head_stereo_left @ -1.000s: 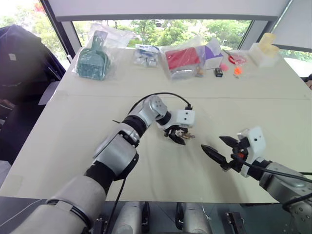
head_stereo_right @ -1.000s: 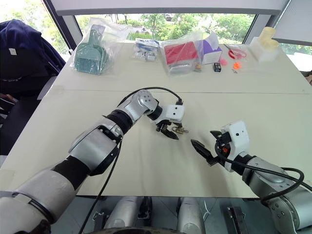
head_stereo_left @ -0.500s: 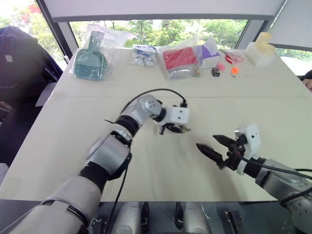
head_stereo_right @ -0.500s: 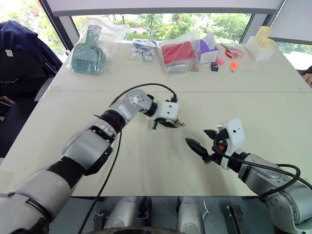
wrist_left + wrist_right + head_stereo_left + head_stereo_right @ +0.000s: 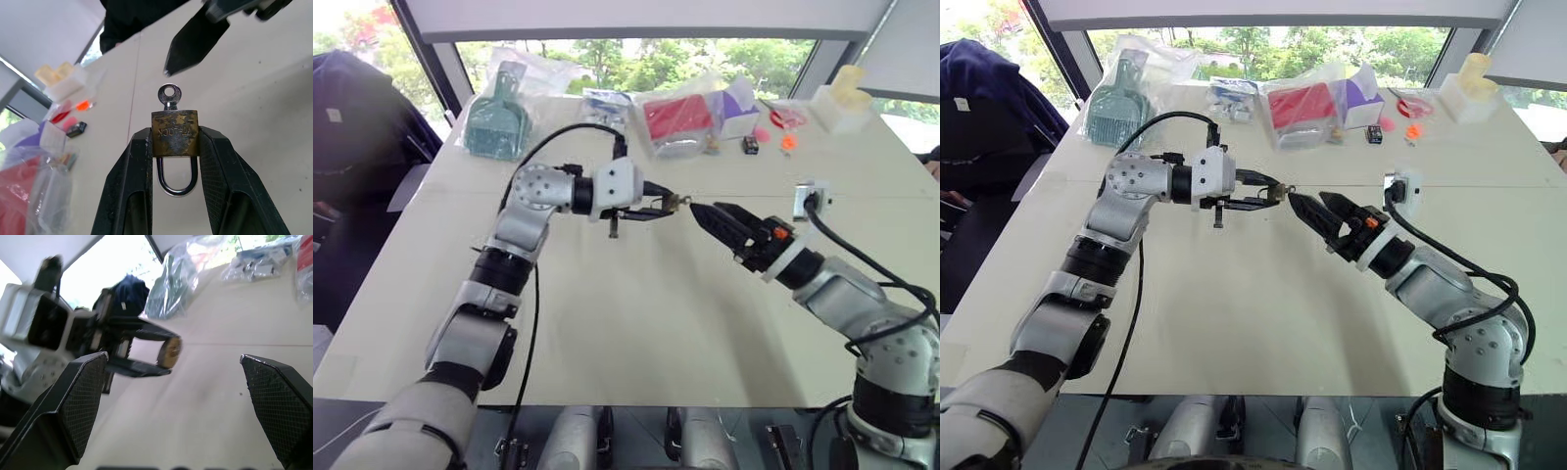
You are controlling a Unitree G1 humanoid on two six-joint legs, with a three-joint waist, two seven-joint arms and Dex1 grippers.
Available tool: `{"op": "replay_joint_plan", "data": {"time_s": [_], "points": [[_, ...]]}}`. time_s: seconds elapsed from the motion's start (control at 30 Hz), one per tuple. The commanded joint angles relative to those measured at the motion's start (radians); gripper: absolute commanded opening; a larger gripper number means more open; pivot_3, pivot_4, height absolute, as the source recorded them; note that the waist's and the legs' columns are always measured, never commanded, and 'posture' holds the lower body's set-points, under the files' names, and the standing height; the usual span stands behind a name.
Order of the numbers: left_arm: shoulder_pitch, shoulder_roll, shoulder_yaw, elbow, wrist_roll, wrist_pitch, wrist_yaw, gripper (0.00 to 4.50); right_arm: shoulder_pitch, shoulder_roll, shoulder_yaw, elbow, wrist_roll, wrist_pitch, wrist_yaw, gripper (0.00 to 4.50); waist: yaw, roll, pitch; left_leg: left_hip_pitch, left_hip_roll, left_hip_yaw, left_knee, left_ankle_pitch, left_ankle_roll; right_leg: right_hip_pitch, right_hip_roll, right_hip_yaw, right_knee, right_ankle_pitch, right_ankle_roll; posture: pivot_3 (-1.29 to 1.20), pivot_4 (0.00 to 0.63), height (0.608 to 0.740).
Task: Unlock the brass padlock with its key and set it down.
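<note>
Head views: above the cream table [image 5: 636, 323], the left gripper [image 5: 658, 205] clamps the tiny yellowish-brass padlock with silver shackle [image 5: 673, 204]. Just beside the padlock, the right gripper [image 5: 717, 217] points at it, fingers spread, holding nothing.

Left wrist view: the padlock sits squeezed between both black fingers [image 5: 128, 176]; the small silvery key [image 5: 168, 95] juts from its body, with the other gripper's fingertip near the key.

Right wrist view: wide fingers [image 5: 80, 399] flank the padlock. A misaimed pinch on so small a key could knock the padlock loose.
</note>
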Motion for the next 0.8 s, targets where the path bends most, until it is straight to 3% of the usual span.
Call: {"op": "replay_joint_plan", "data": {"time_s": [0.03, 0.13, 0.23, 0.47, 0.8], "points": [[0.015, 0.005, 0.018, -0.105, -0.036, 0.047, 0.034, 0.73, -0.012, 0.002, 0.012, -0.009, 0.030, -0.022, -0.001, 4.50, -0.001, 0.000, 0.000, 0.000, 0.000, 0.000, 0.000, 0.000, 0.000, 0.000, 0.000, 0.000, 0.000, 0.000, 0.000, 0.00, 0.150, 0.735], [0.031, 0.001, 0.012, -0.143, -0.040, 0.067, 0.050, 0.73, -0.017, 0.002, 0.021, -0.002, 0.038, -0.029, -0.005, 4.50, -0.001, 0.000, 0.000, 0.000, 0.000, 0.000, 0.000, 0.000, 0.000, 0.000, 0.001, 0.000, 0.000, 0.000, 0.001, 0.00, 0.150, 0.735], [0.042, 0.001, 0.004, -0.161, -0.043, 0.080, 0.058, 0.73, -0.019, 0.005, 0.030, 0.003, 0.039, -0.035, -0.006, 3.72, 0.000, 0.000, 0.000, 0.000, 0.000, 0.000, 0.000, 0.000, 0.000, 0.001, 0.001, 0.000, 0.000, 0.000, 0.001, 0.00, 0.150, 0.735], [0.044, 0.006, -0.001, -0.180, -0.053, 0.086, 0.055, 0.73, -0.022, 0.020, 0.032, 0.008, 0.056, -0.059, -0.026, 0.19, -0.002, 0.000, 0.000, 0.000, 0.000, 0.000, 0.000, 0.000, 0.000, 0.001, 0.001, 0.000, 0.000, 0.000, 0.001, 0.00, 0.150, 0.735], [0.045, -0.001, -0.007, -0.191, -0.003, -0.050, 0.116, 0.73, -0.003, 0.055, 0.053, 0.015, 0.088, -0.087, -0.093, 0.09, -0.002, 0.000, 0.000, 0.001, 0.000, 0.000, 0.000, 0.001, -0.001, 0.001, 0.001, 0.000, 0.000, 0.000, 0.001, 0.00, 0.150, 0.735]]}}
